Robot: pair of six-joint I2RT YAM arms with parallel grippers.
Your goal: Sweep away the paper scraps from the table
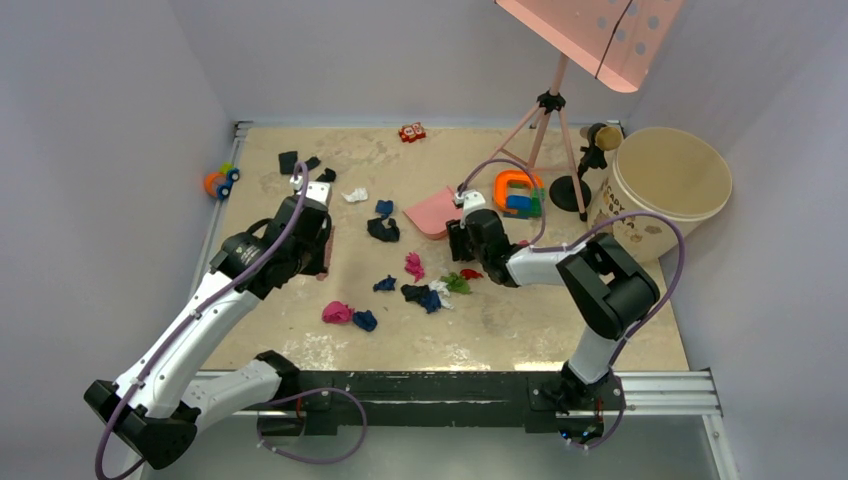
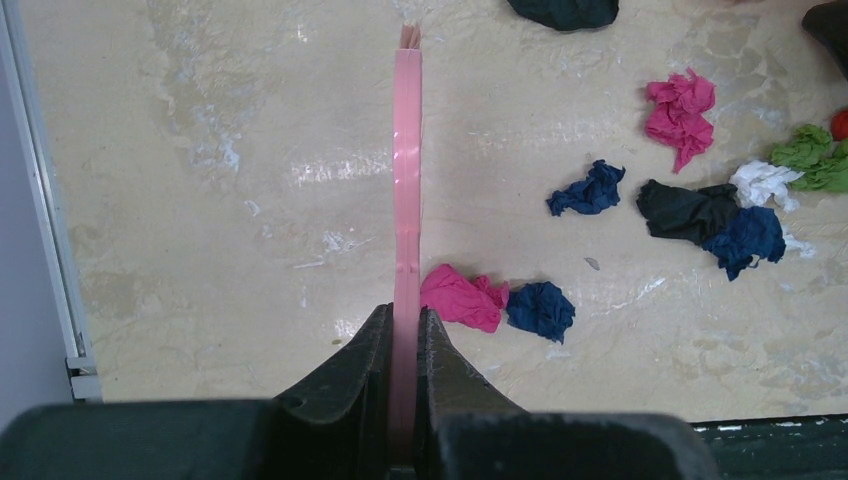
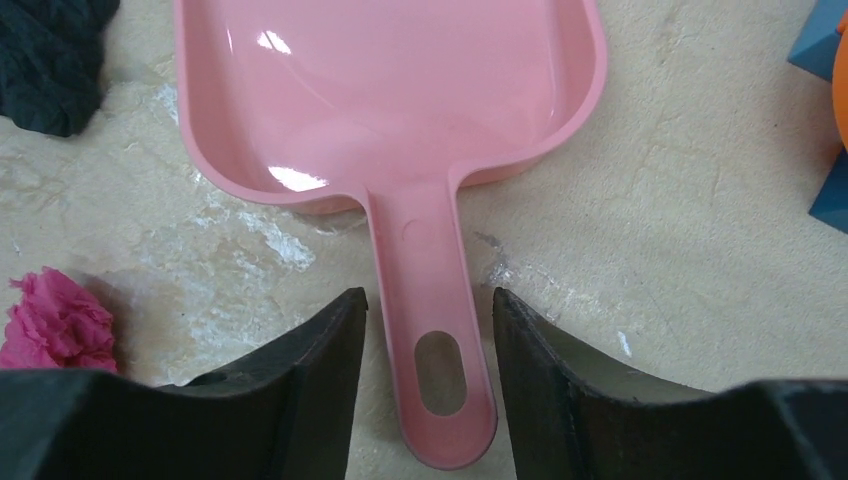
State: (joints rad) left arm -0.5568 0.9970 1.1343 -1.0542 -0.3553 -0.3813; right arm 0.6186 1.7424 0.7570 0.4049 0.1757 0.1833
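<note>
With the left claw (image 2: 405,345) clamped on a pink sweeper (image 2: 407,180), the right claw (image 3: 428,345) is held apart astride the dustpan handle (image 3: 425,265), closure judged required next for pickup; paper scraps (image 1: 420,292) are strewn over the worktop (image 1: 530,335) beside the dustpan (image 3: 390,90).

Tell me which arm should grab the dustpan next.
Right. The right gripper is open with the handle of the dustpan lying between its fingers, so it probably only needs to close. The left gripper is shut on a thin pink tool and sits away from the dustpan.
</note>
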